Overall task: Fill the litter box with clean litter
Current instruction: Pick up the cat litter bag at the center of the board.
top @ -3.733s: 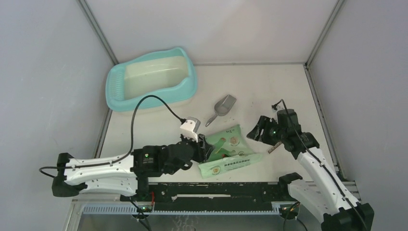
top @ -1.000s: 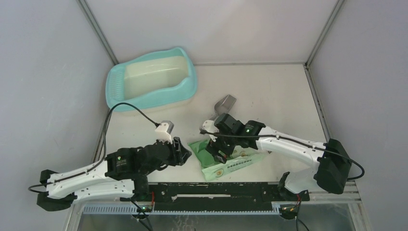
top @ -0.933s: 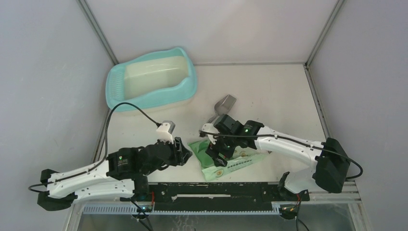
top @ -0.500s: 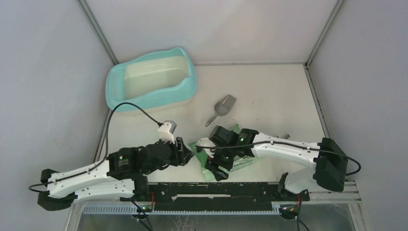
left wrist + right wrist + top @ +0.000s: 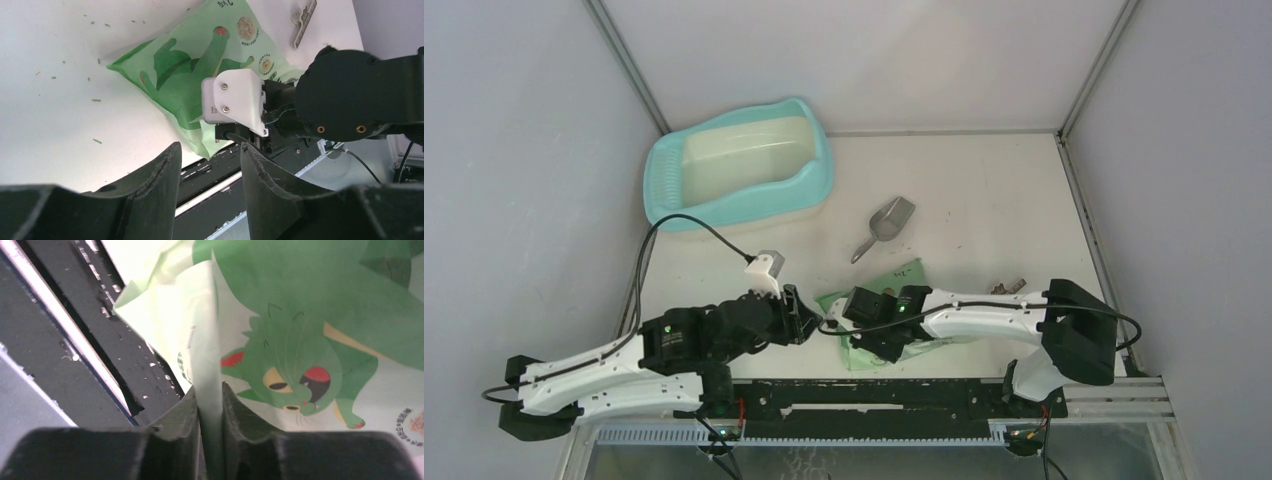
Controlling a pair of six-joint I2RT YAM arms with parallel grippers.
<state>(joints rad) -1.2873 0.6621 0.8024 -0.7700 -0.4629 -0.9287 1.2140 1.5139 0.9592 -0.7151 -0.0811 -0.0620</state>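
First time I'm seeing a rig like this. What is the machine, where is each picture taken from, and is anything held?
Two robot arms, left and right, bolted at the near edge of the table, each end in a two-finger gripper. One picture looks down from above; the others come from cameras on each wrist. On the table lie a litter box, bare inside, a scoop and a green bag. The right gripper pinches the bag's edge. The left gripper is open and empty, beside the bag.

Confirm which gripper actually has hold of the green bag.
The right gripper: its jaws are pinched on an edge of the green bag. The left gripper has its jaws apart with nothing between them.
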